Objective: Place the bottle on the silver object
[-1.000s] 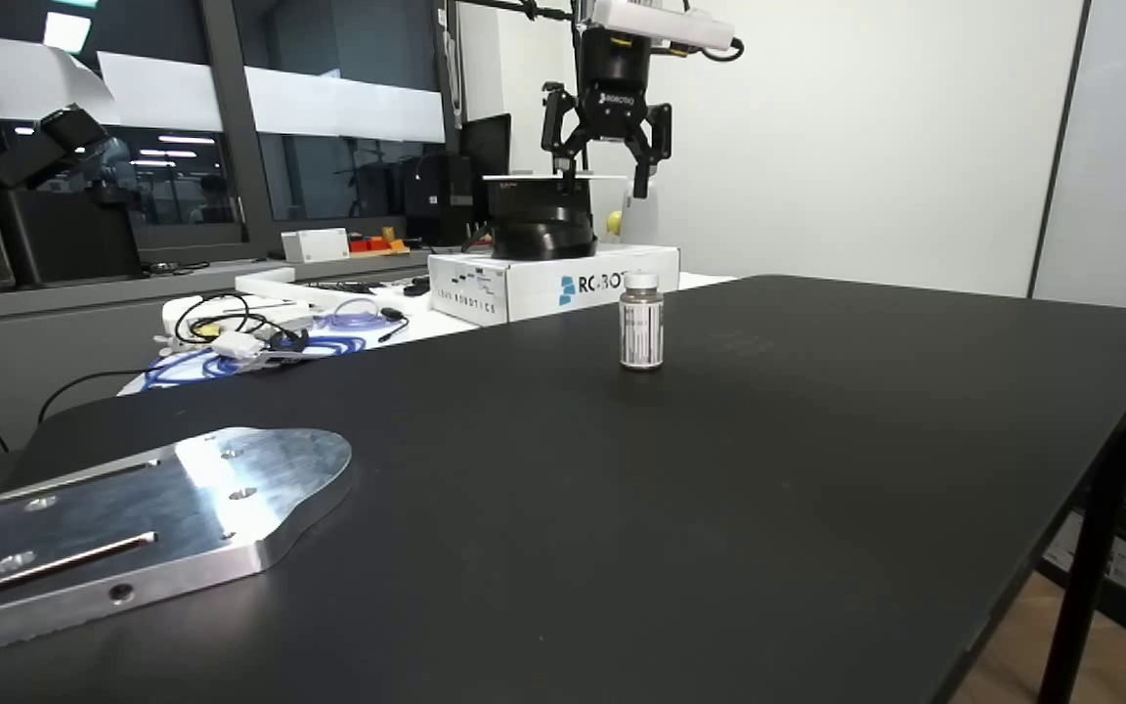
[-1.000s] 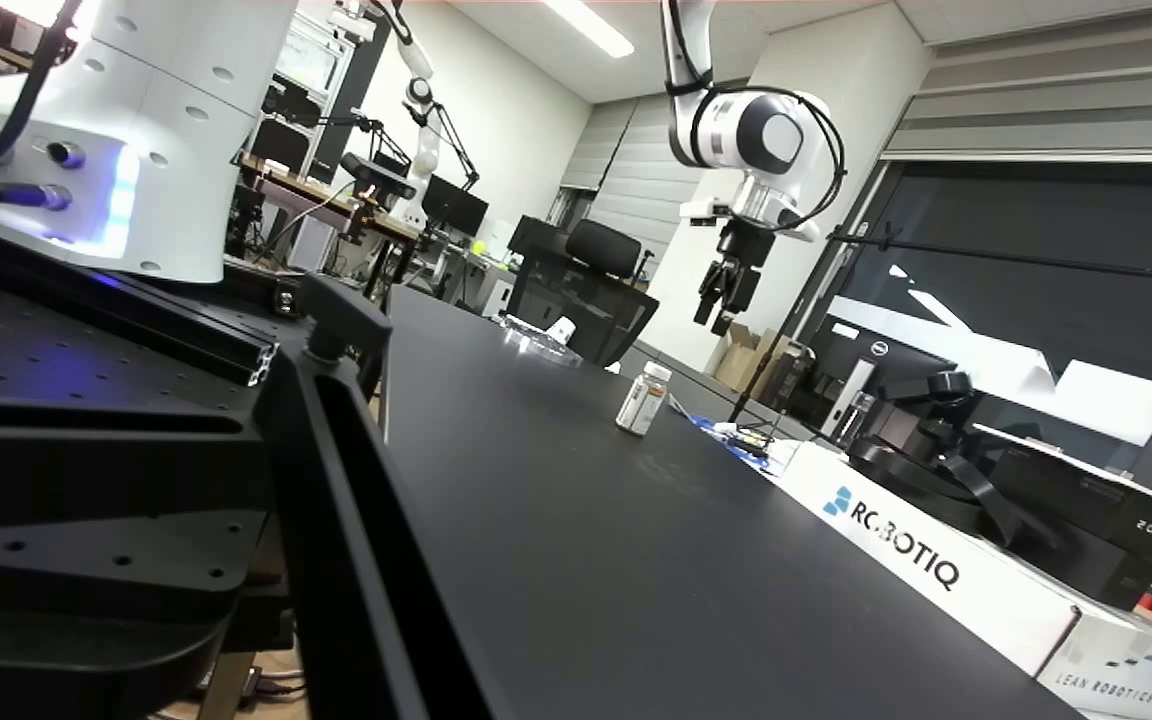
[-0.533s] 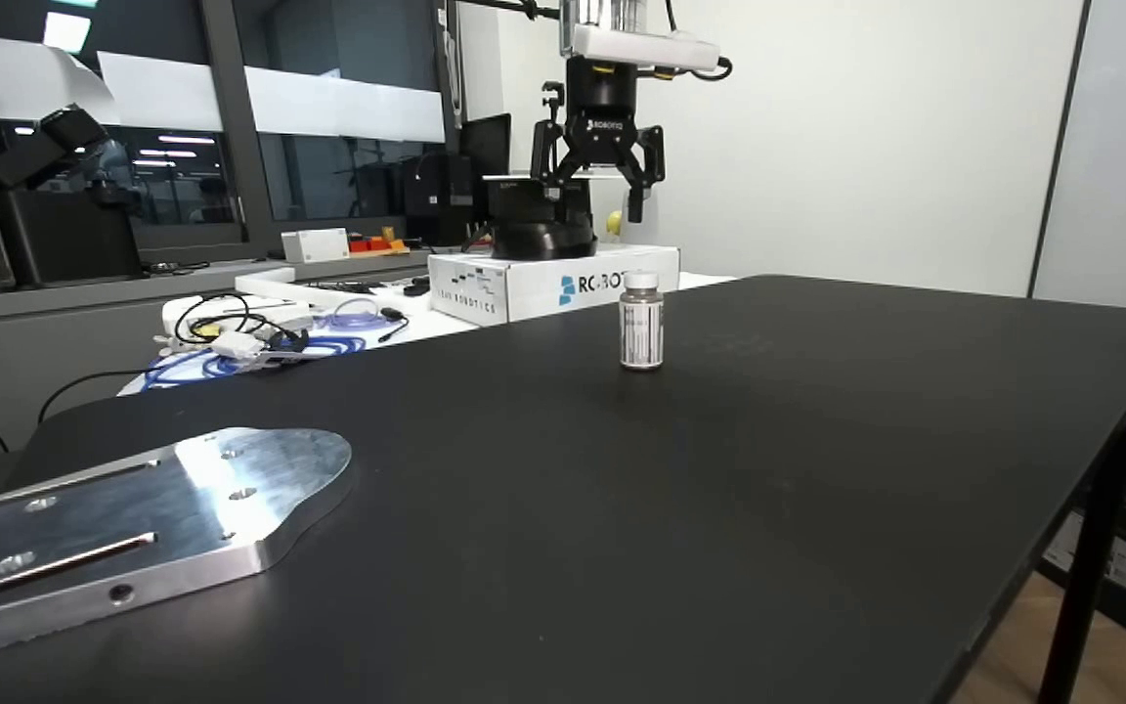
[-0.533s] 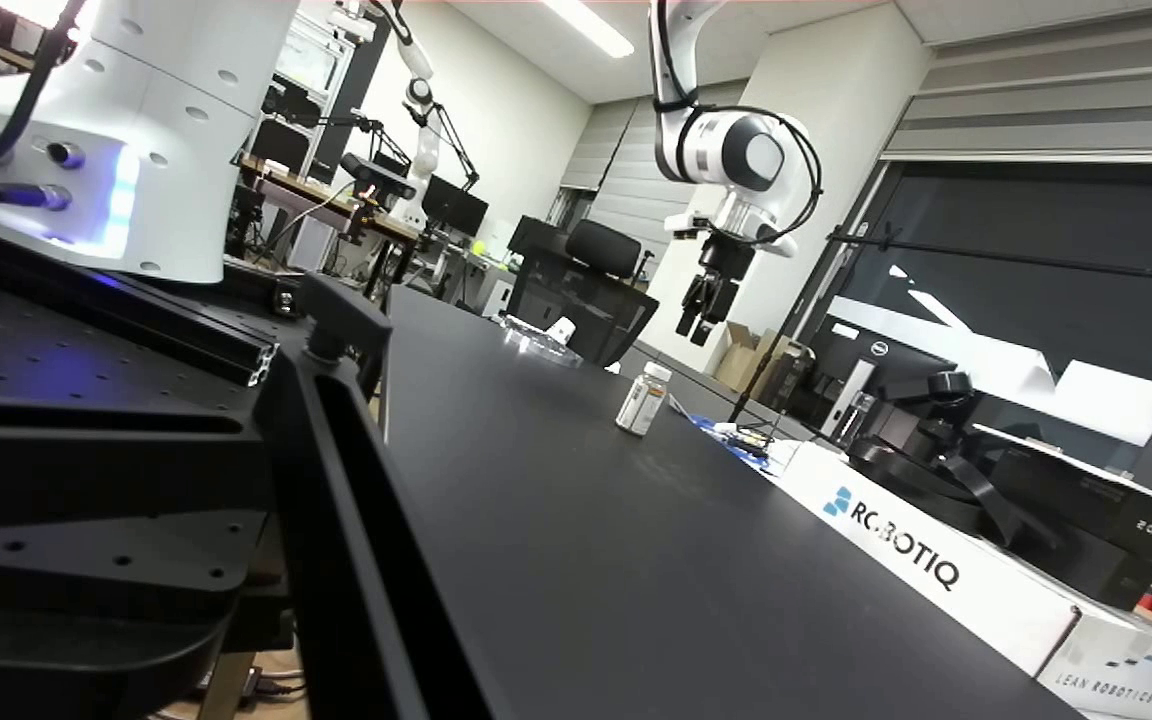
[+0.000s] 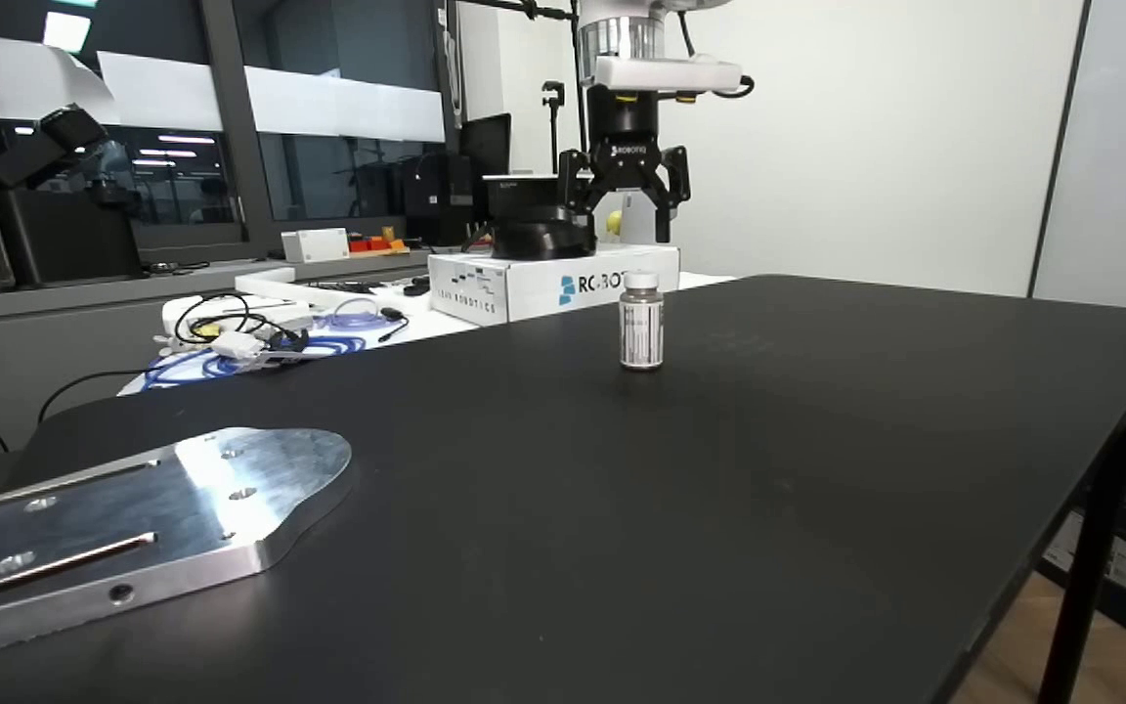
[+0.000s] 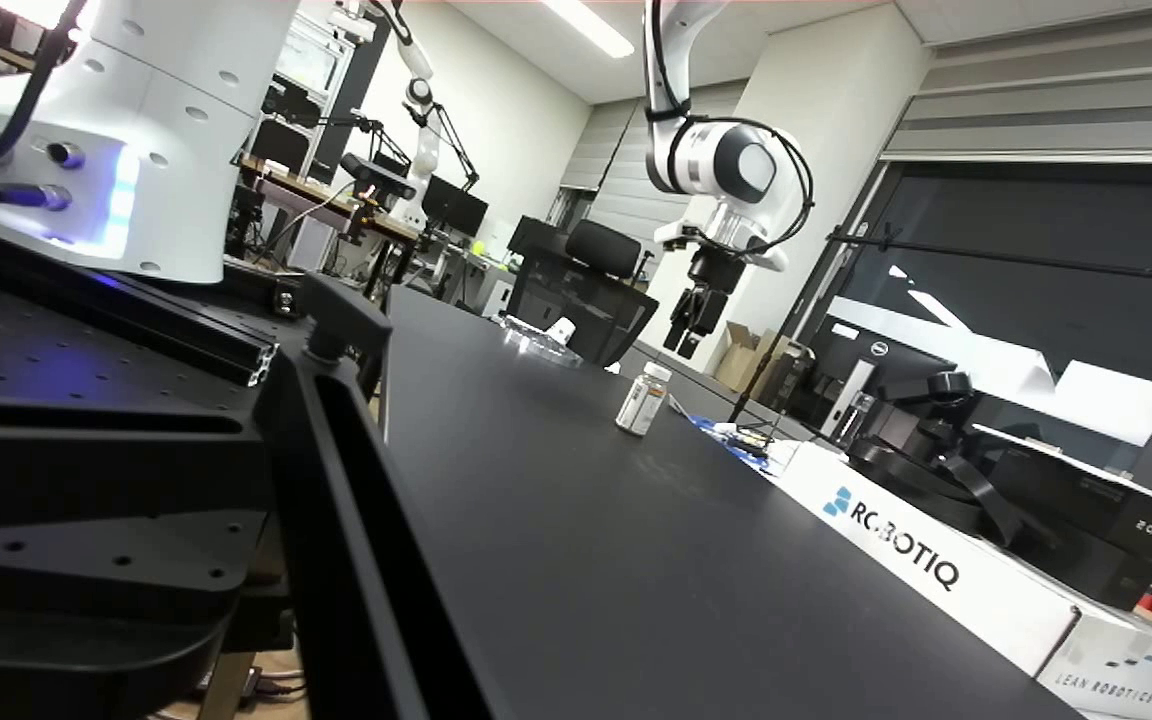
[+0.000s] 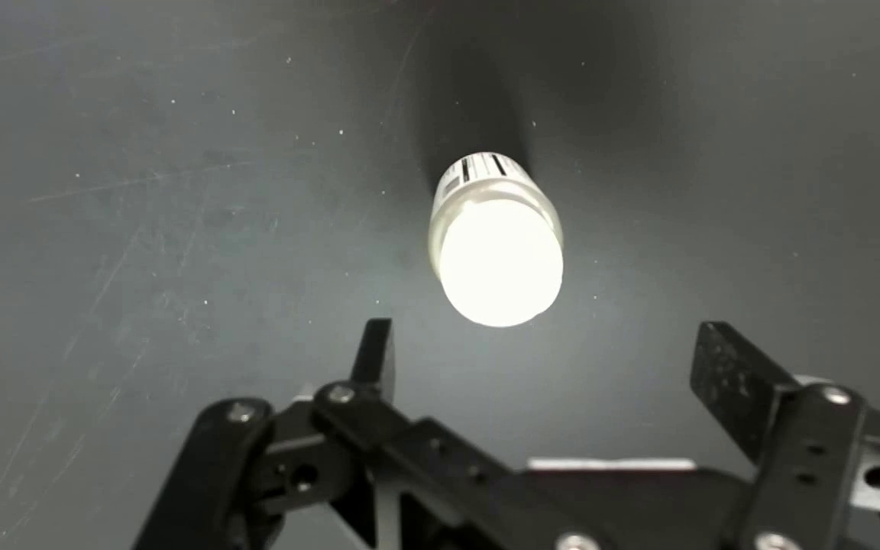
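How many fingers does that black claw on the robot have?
2. In the wrist view, the gripper shows one finger toward the picture's left and another finger toward its right, with a gap between. No others show; none seems hidden.

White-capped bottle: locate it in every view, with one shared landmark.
In an exterior view: white-capped bottle, slightly right of and above centre.
In an exterior view: bottle, slightly right of and below centre.
Wrist view: bottle, slightly right of and above centre.
Shared landmark: open claw, above the bottle in both exterior views, below it in the wrist view.
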